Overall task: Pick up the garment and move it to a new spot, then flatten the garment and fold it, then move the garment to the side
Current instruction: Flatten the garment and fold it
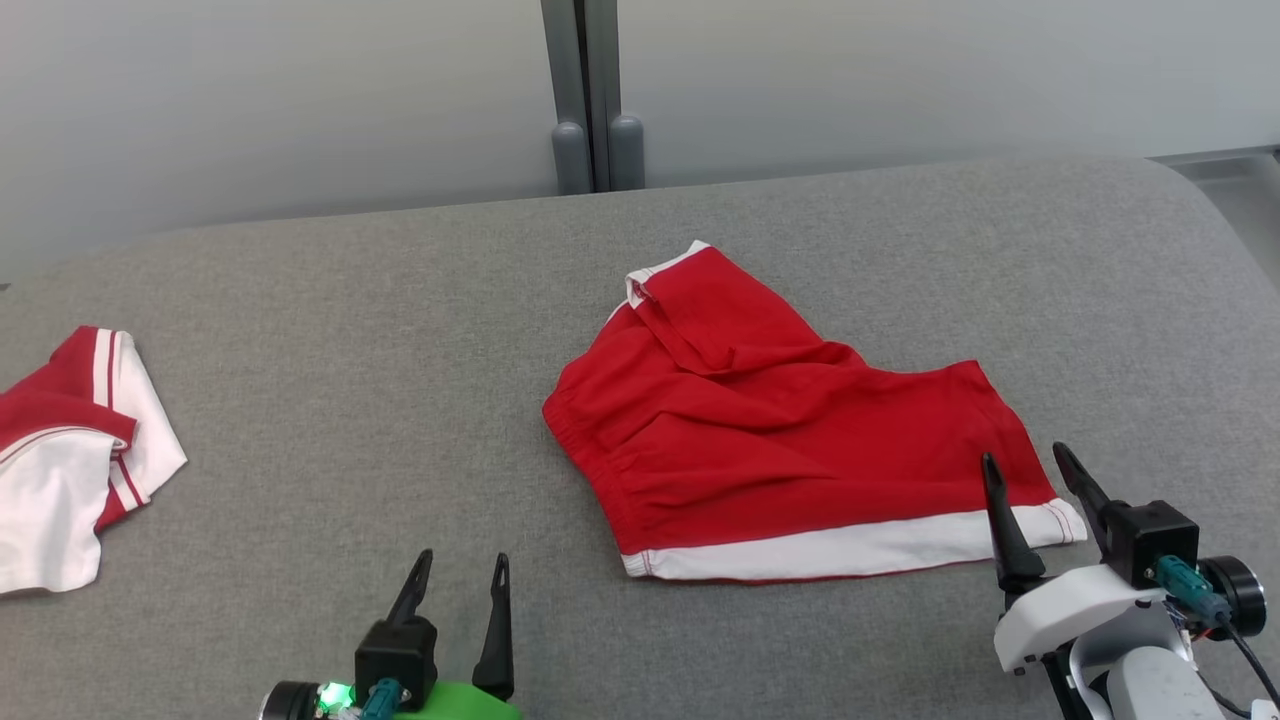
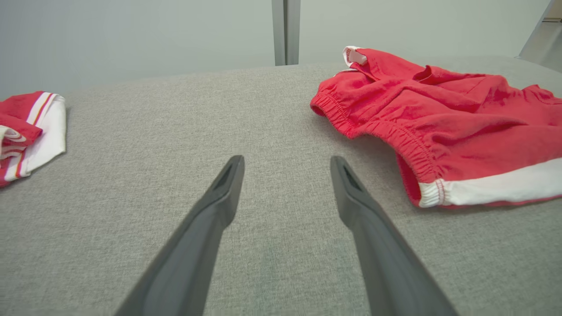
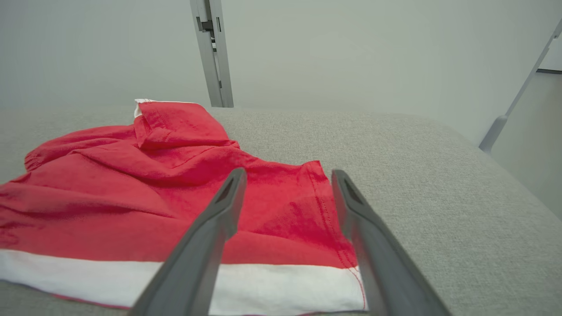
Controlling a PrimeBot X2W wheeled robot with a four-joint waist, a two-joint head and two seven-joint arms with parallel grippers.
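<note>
The garment (image 1: 790,430) is a pair of red shorts with a white band along the near edge, lying rumpled on the grey padded table (image 1: 400,350). It also appears at the right of the left wrist view, the garment (image 2: 448,118), and across the right wrist view, the garment (image 3: 131,193). My right gripper (image 1: 1025,462) stands open over the shorts' near right corner, and its fingers (image 3: 219,219) hold nothing. My left gripper (image 1: 462,560) is open near the table's front edge, left of the shorts and apart from them, seen too as the left gripper (image 2: 286,160).
A second red and white garment (image 1: 70,450) lies bunched at the table's far left, also seen in the left wrist view as the second garment (image 2: 26,131). A grey post (image 1: 595,100) stands behind the table. The table's far right corner is rounded off.
</note>
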